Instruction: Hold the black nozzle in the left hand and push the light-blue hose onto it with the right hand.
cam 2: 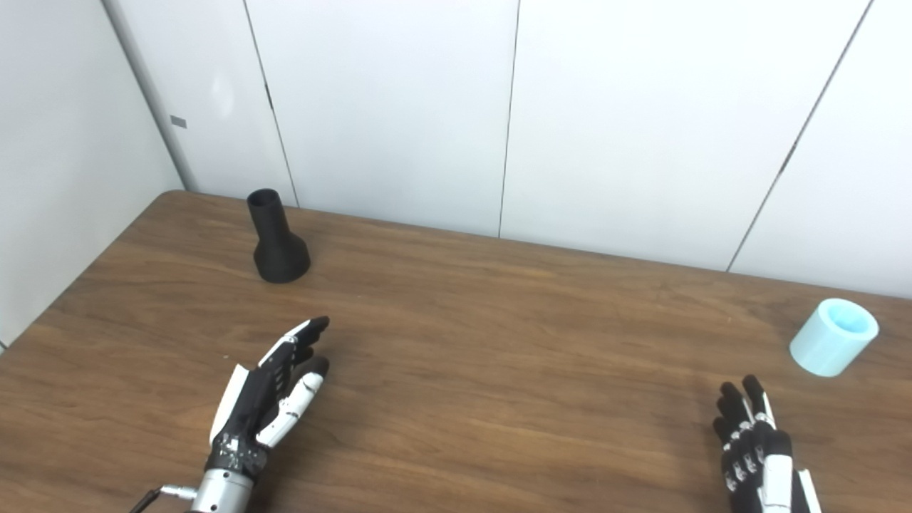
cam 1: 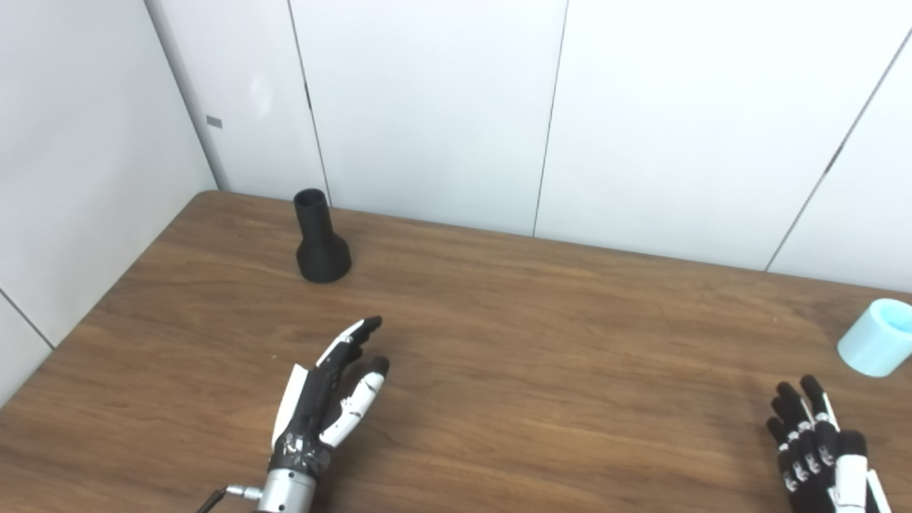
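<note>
The black nozzle (cam 1: 320,239) stands upright on its wide base at the far left of the wooden table (cam 1: 541,342), narrow mouth up. The light-blue hose piece (cam 2: 833,337), a short cylinder, stands upright on its end at the right of the view. My left hand (cam 1: 328,395) is open and empty, fingers stretched forward, well in front of the nozzle. My right hand (cam 2: 757,445) is open and empty at the bottom right, just in front and left of the hose piece.
White wall panels (cam 1: 442,107) stand close behind the table and along its left side. The table's left edge runs diagonally near the nozzle.
</note>
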